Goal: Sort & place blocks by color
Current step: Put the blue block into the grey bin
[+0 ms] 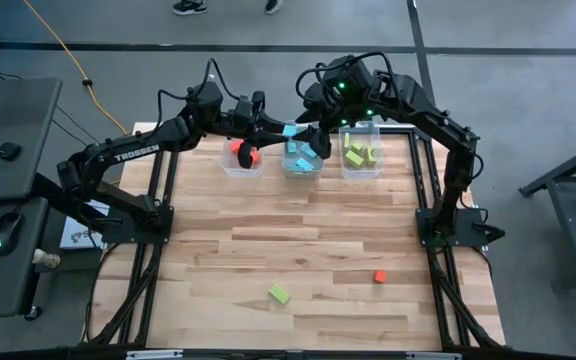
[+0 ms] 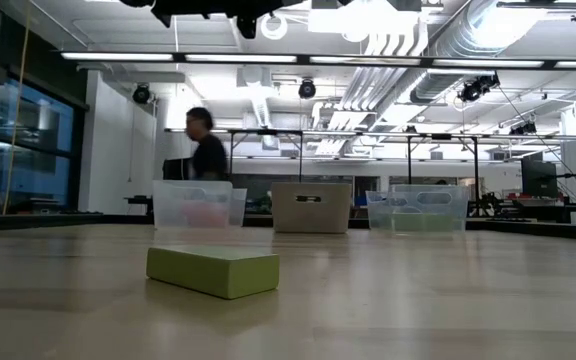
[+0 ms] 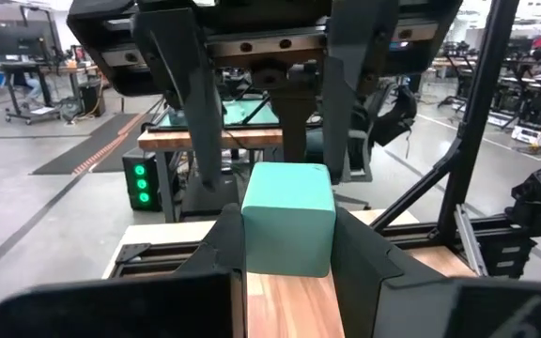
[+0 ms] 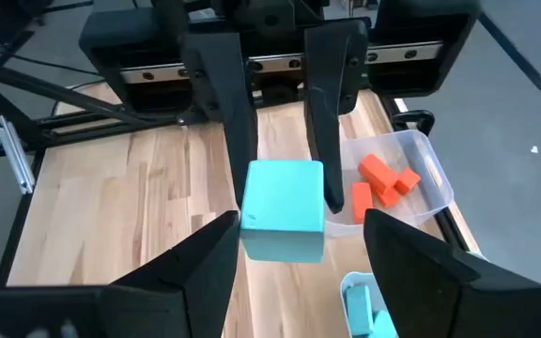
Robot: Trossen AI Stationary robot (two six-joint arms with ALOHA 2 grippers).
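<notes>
- Gripping a light blue cube [image 4: 283, 221] between its two dark fingers, the left end effector [image 4: 287, 192] reaches over the far edge of the wooden table [image 1: 298, 250], closed onto the cube's two opposite sides.
- Facing it from the other side, the right end effector [image 4: 299, 225] is spread wide, its fingers on either flank of the cube with clear gaps showing, so it has hold of nothing.
- From above, the cube hangs in the air between the two end effectors, over the far left corner of the middle bin of a row of three clear plastic bins.
- Sorted pieces already lie in that row: red-orange blocks [image 1: 243, 154] in the left bin [image 1: 226, 168], light blue blocks [image 1: 303, 158] in the middle bin [image 1: 301, 173], and yellow-green blocks [image 1: 358, 155] in the right bin [image 1: 348, 172].
- Two pieces lie loose on the near part of the table, well apart from the bins: a yellow-green bar [image 1: 279, 294] and, to its right, a small red-orange cube [image 1: 379, 277].
- At table height the bar fills the foreground, lying flat on the wood.
- Beyond the table, a person in dark clothing [image 2: 206, 145] is seen in the room.
</notes>
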